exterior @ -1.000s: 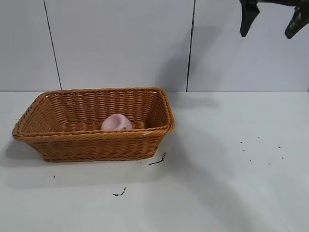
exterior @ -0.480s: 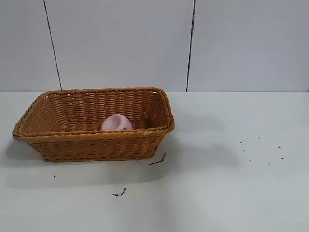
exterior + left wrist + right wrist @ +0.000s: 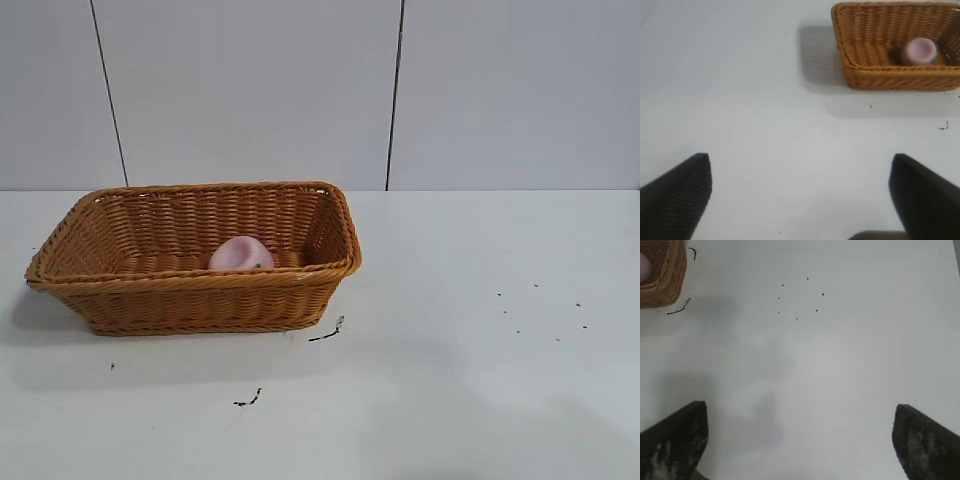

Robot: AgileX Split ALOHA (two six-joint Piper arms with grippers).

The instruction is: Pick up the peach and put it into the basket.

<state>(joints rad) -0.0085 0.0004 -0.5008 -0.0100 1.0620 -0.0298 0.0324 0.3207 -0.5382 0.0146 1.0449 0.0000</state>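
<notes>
The pale pink peach (image 3: 241,254) lies inside the orange-brown wicker basket (image 3: 150,296) at the table's left. Both also show in the left wrist view, the peach (image 3: 920,51) in the basket (image 3: 890,77). A corner of the basket (image 3: 662,290) shows in the right wrist view, with a sliver of the peach (image 3: 644,267) at the picture's edge. My left gripper (image 3: 800,192) is open and empty, high above bare table, well away from the basket. My right gripper (image 3: 800,437) is open and empty above bare table. Neither gripper shows in the exterior view.
The white table (image 3: 480,380) carries small dark specks (image 3: 540,310) at the right and two dark scraps (image 3: 328,330) in front of the basket. A grey panelled wall (image 3: 300,90) stands behind.
The right gripper, seen at the top right of the exterior view one second ago, has risen out of that view. Its shadow on the table has faded. The basket and peach have not moved.
</notes>
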